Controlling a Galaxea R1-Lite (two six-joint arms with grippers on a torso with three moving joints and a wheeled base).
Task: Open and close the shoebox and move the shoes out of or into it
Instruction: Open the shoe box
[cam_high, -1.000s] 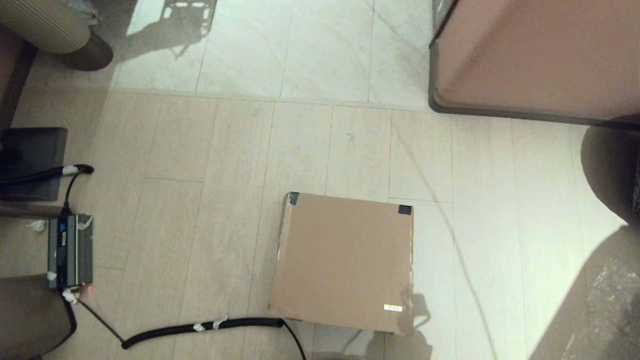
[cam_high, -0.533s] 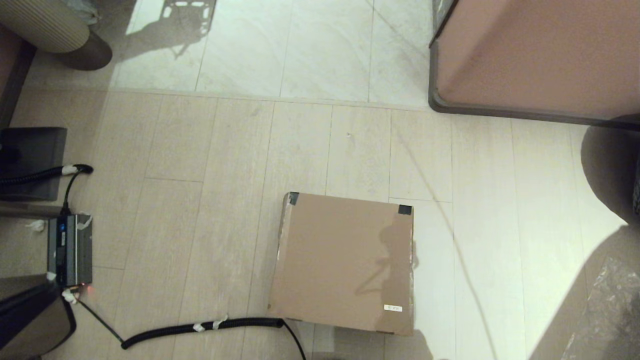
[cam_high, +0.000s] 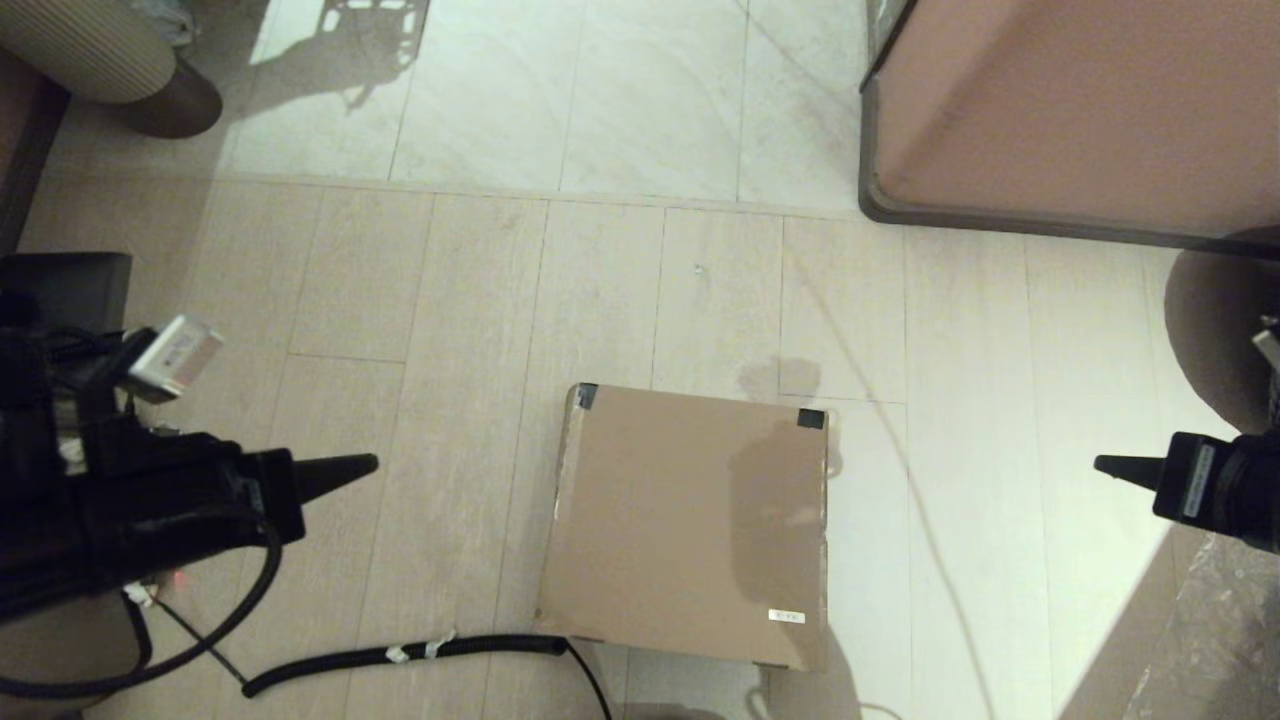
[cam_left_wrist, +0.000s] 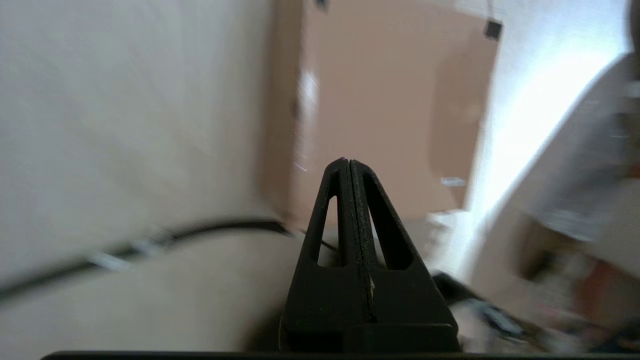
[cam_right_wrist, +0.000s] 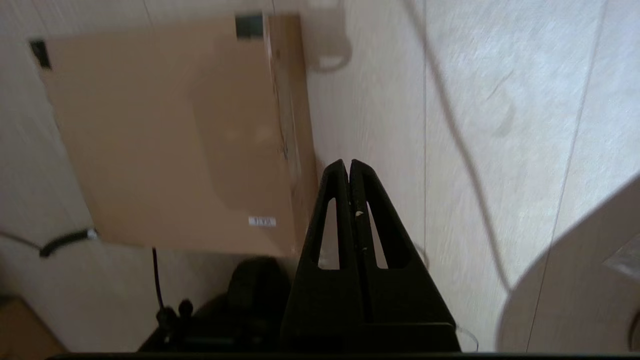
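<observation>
The shoebox (cam_high: 690, 520) is a plain brown cardboard box on the floor, lid down, with dark tape on its two far corners and a small white label near its front right. It also shows in the left wrist view (cam_left_wrist: 395, 100) and the right wrist view (cam_right_wrist: 170, 135). No shoes are in view. My left gripper (cam_high: 370, 463) hovers well to the box's left, shut and empty, tip toward the box (cam_left_wrist: 348, 161). My right gripper (cam_high: 1100, 463) hangs far to the box's right, shut and empty (cam_right_wrist: 348, 162).
A large pinkish-brown cabinet (cam_high: 1080, 110) with dark edging stands at the back right. A black coiled cable (cam_high: 400, 655) runs along the floor to the box's front left corner. A ribbed round object (cam_high: 90, 45) sits at the back left.
Both arms have come into the head view from the sides, the left from the lower left and the right from the right edge. The shoebox has not moved.
</observation>
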